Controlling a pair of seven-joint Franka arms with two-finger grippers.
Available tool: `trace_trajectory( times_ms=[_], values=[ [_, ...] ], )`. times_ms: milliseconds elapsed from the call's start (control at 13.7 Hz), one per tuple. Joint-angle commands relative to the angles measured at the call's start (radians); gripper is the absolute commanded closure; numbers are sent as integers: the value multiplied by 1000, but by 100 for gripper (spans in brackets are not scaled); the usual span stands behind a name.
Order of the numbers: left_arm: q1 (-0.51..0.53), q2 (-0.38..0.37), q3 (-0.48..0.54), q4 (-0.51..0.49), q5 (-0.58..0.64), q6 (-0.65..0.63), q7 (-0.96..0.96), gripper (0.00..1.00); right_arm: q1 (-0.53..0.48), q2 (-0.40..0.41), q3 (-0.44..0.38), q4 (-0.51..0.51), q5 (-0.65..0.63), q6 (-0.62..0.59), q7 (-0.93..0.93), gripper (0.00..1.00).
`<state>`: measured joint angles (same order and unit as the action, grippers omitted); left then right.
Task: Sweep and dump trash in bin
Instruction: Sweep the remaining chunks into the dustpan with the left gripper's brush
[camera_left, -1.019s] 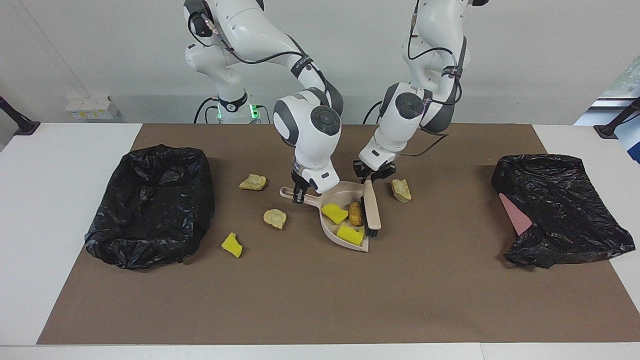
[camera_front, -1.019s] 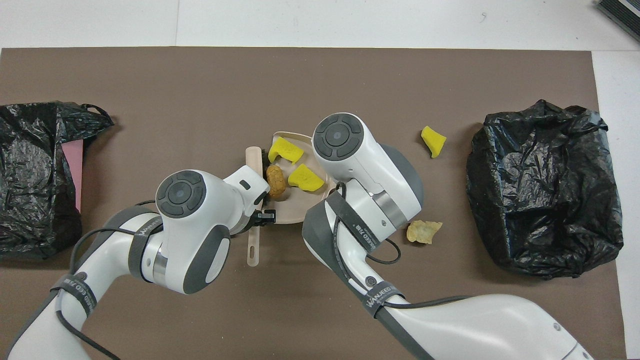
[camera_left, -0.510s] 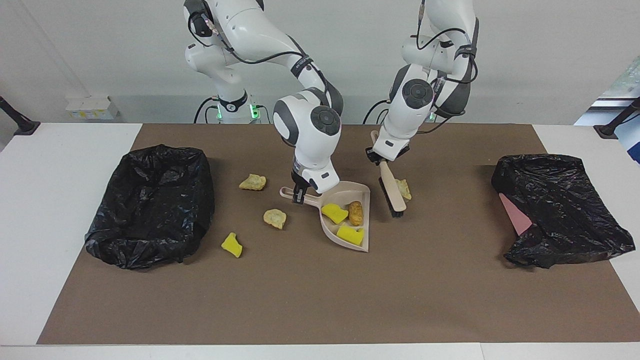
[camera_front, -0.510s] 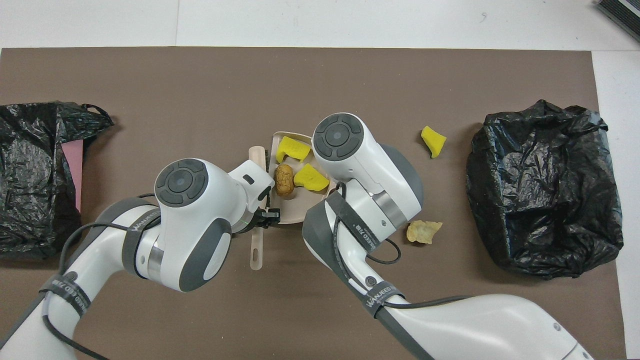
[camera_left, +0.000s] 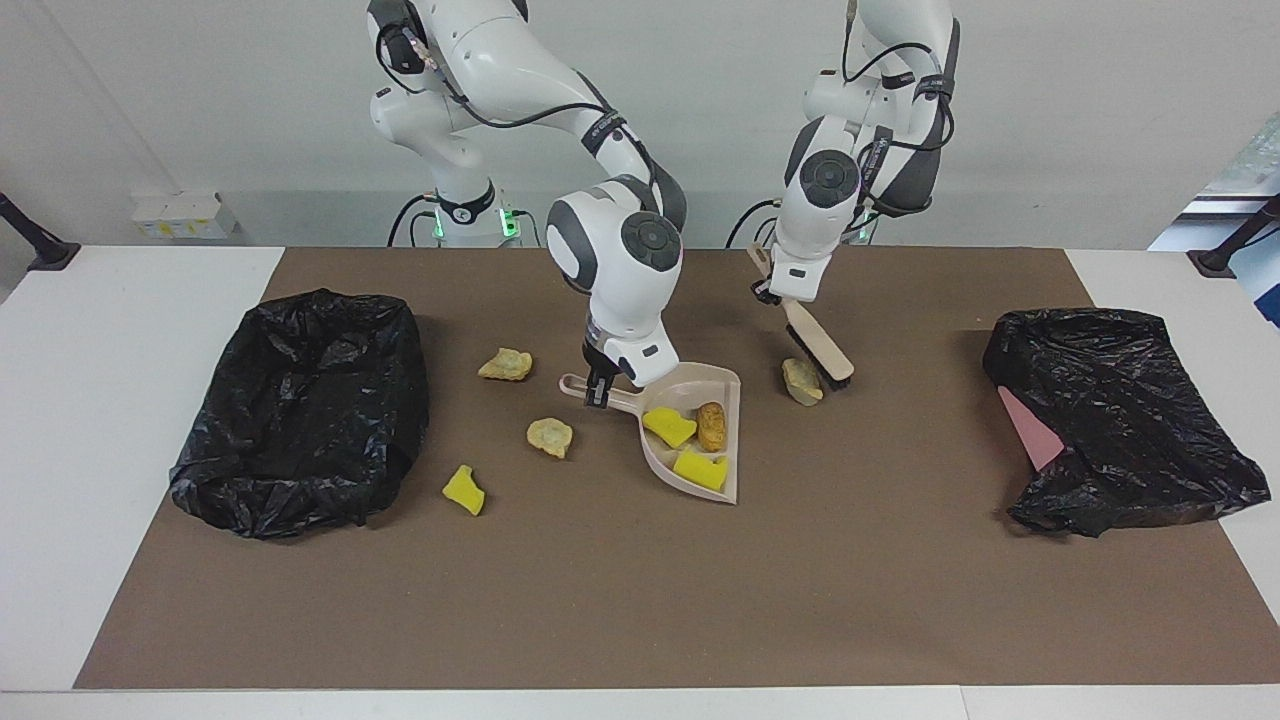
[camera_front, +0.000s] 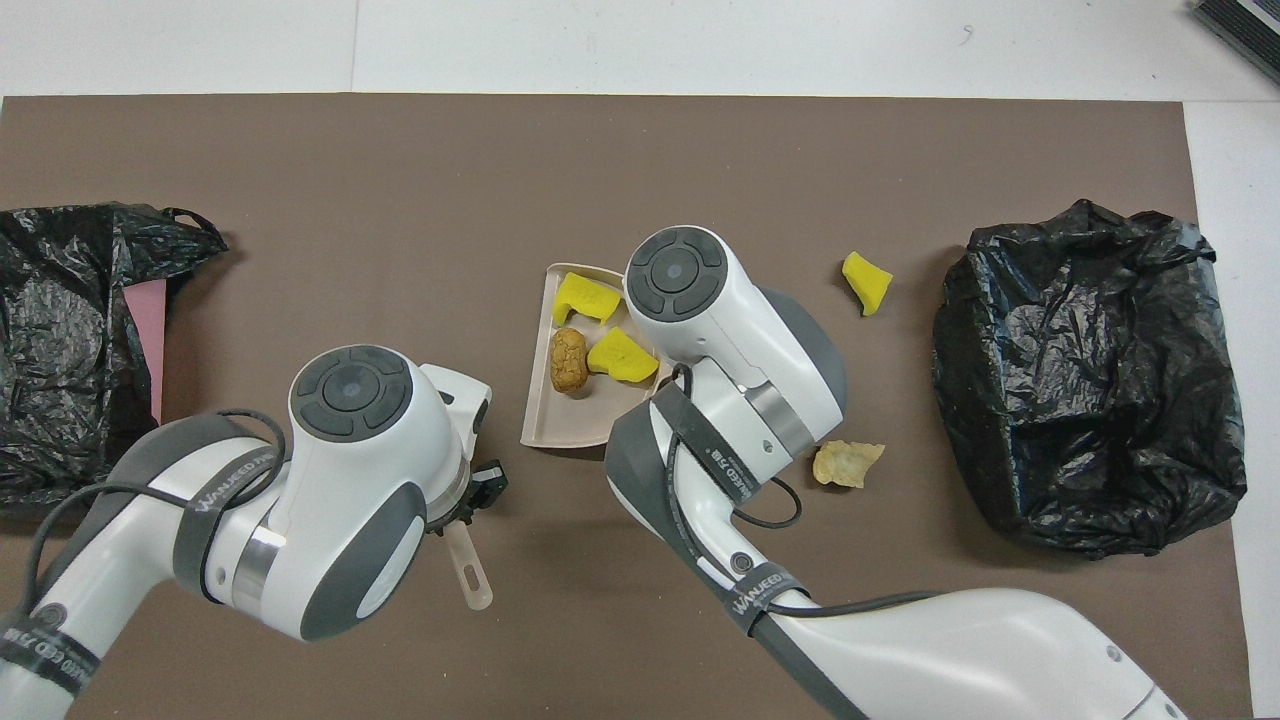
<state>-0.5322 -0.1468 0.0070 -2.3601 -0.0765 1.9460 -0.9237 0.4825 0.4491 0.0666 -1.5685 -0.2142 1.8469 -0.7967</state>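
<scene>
Three pieces of trash lie in the beige dustpan: two yellow foam bits and one brown bread-like lump; the pan rests on the brown mat covering the counter, at mid-counter, its handle clamped in the right end effector, whose fingers are closed on it.

A second ago the hand brush lay with its bristles against the lump at the pan's mouth; since then the left end effector, closed on the brush handle, has lifted it clear and carried it toward the left arm's end of the counter; the brush head now hangs tilted just beside a tan lump, on that lump's side away from the pan. The pan and its load have not shifted.

I read this as one stroke finished and the next being set up: with the bristles on the outer side of the tan lump, a pull toward the pan should drive it in; the bristles need to come down to the mat first.

Three further pieces remain on the mat toward the right arm's end: a tan lump nearest the robots, another tan lump and a yellow foam bit farther out, near the black-lined bin; a second black bag sits at the left arm's end. Roughly half the sweeping is done, and no dumping yet.
</scene>
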Motion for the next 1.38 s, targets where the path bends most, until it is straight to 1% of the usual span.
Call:
trace_trajectory(
  times_ms=[0, 73, 218, 437, 583, 655, 728, 801, 1092, 1311],
  values=[
    [-2, -7, 1, -56, 14, 133, 0, 100, -7, -12, 6, -18, -16, 23, -22, 100],
    [-2, 33, 1, -44, 9, 190, 26, 100, -7, -12, 6, -16, -16, 23, -22, 100],
    [3, 120, 1, 23, -15, 237, 112, 100, -7, -12, 6, -16, -16, 25, -22, 100],
    [35, 194, -1, 128, -66, 249, 343, 100, -7, -10, 6, -16, -16, 23, -21, 100],
    [37, 205, -2, 146, -75, 261, 513, 100, -7, -10, 6, -16, -16, 23, -21, 100],
    [34, 225, -2, 171, -121, 266, 572, 100, -7, -10, 6, -16, -16, 23, -21, 100],
    [29, 231, -5, 185, -159, 264, 606, 100, -7, -10, 6, -16, -16, 25, -19, 100],
    [25, 233, -10, 188, -173, 263, 627, 100, -7, -10, 6, -16, -16, 23, -21, 100],
    [-11, 234, -42, 208, -282, 257, 689, 100, -10, -12, 5, -16, -16, 28, -19, 100],
    [-11, 221, -58, 210, -282, 229, 602, 100, -10, -10, 6, -15, -14, 28, -10, 100]
  ],
)
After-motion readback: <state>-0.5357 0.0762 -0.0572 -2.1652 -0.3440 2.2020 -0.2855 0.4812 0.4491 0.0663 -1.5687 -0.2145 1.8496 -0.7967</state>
